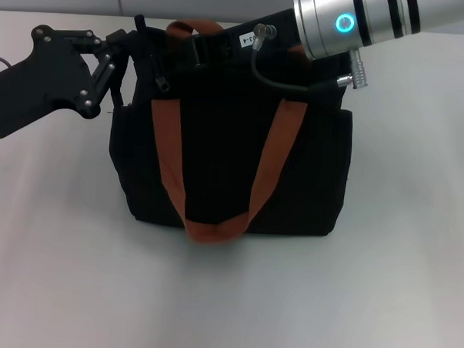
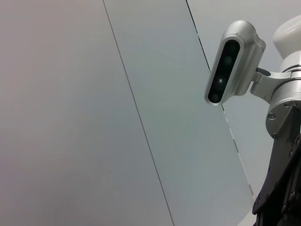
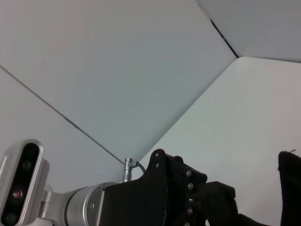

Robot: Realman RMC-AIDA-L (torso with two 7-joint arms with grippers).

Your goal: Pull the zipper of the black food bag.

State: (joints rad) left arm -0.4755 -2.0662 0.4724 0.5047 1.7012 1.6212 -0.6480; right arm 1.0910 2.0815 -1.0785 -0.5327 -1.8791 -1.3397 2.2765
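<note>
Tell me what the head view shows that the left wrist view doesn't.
Only the head view shows the black food bag on the white table, its orange-brown straps, the zipper pull at its top edge, and the left gripper at the bag's top corner. Only the left wrist view shows a wrist camera. Both share silver and black arm hardware.

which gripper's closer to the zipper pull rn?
Right. The left gripper sits at the black food bag's top left corner. The right arm is above the bag's opposite top corner, its gripper right beside the zipper pull.
</note>
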